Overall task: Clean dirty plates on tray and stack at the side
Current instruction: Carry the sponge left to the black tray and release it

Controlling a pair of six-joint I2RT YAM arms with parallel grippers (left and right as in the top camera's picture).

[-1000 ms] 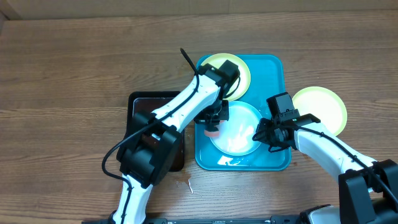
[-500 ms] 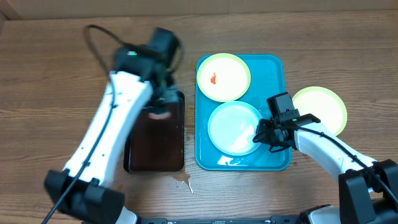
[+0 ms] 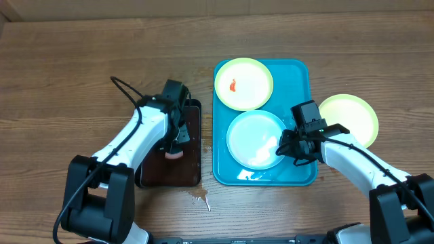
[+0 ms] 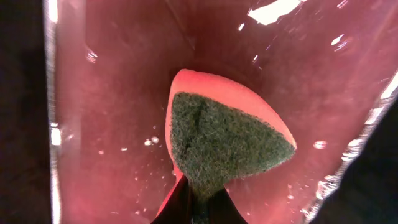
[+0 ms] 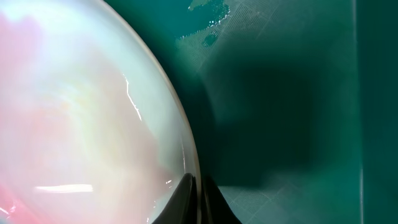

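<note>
Blue-white plate (image 3: 255, 139) sits at the near end of the tray (image 3: 298, 71) and looks wiped. Right gripper (image 3: 288, 148) pinches its rim. Yellow-green plate (image 3: 243, 83) at the tray's far end shows a red smear, so it's not done. Second yellow-green plate (image 3: 352, 116) lies right of the tray, clean. Left gripper (image 4: 194, 202) pinches the sponge (image 4: 224, 134) over the brown tray (image 3: 192, 169), left of the tray. Nothing looks in the way.

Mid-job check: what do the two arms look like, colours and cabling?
Both match: white link shells with black joints and wrists. A thin black cable loops off the left arm; another runs along the right arm.
</note>
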